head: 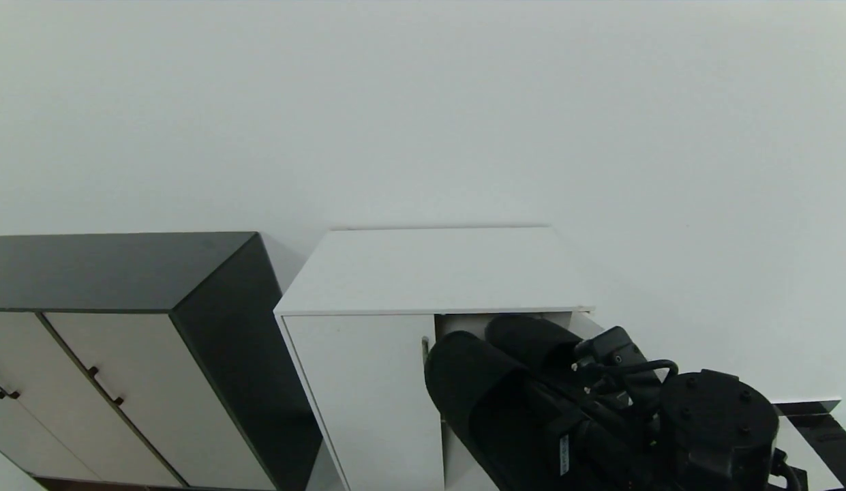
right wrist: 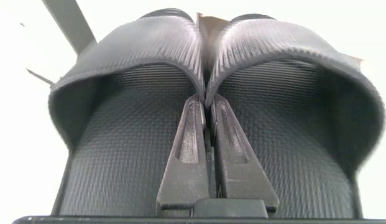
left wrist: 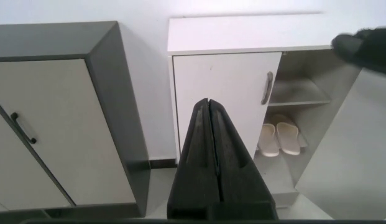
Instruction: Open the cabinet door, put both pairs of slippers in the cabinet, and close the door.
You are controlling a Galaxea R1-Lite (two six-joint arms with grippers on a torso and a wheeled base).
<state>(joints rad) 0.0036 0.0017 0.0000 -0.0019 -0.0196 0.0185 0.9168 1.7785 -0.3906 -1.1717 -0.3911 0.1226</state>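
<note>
Pinched 2 black slippers (head: 477, 382) tight in right gripper (right wrist: 209, 106) at top front edge of open cabinet (head: 429, 273), with left gripper (left wrist: 209, 106) pressed together, empty.

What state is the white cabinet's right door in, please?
Open: the door stands aside, baring a shelf and white slippers inside the cabinet.

head, left wrist: same white cabinet (head: 423, 273)
</note>
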